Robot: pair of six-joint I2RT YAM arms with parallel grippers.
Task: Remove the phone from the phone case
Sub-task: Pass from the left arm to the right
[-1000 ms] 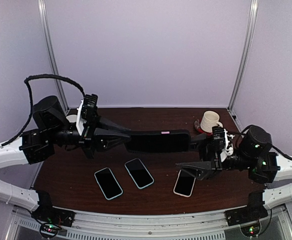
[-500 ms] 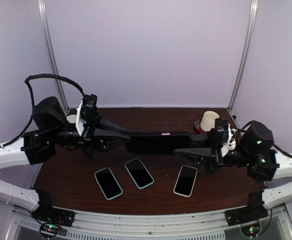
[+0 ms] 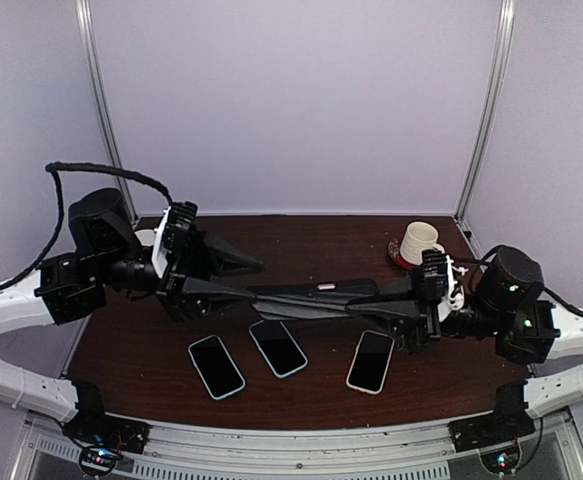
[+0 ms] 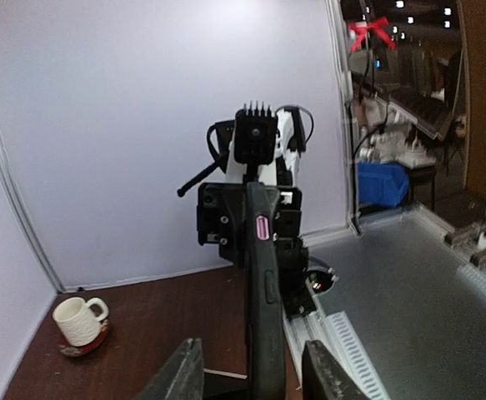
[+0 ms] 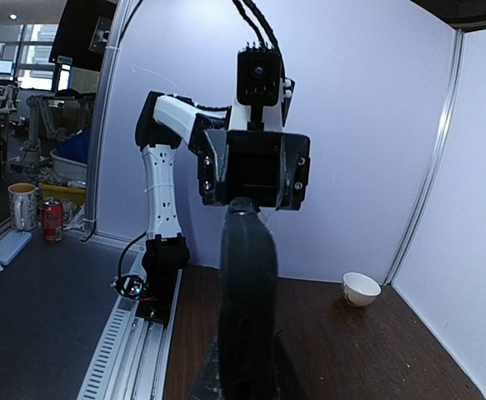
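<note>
The right tool [image 5: 244, 377] alone seems to bear the cased phone [image 3: 311, 298], so the likely risk is the long body levering out of that one-ended grip and dropping to the counter [image 3: 311, 235]. That tool is pinched on one end. The left tool [image 4: 252, 343] stands spread, with gaps either side of the other end. The phone hangs on edge between the arms.

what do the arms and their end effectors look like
Both arms are white links with bulky black joint housings; the right arm shows small green lights, and a thick black cable loops over the left arm. The left end effector and right end effector have long, tapering black fingers.
</note>
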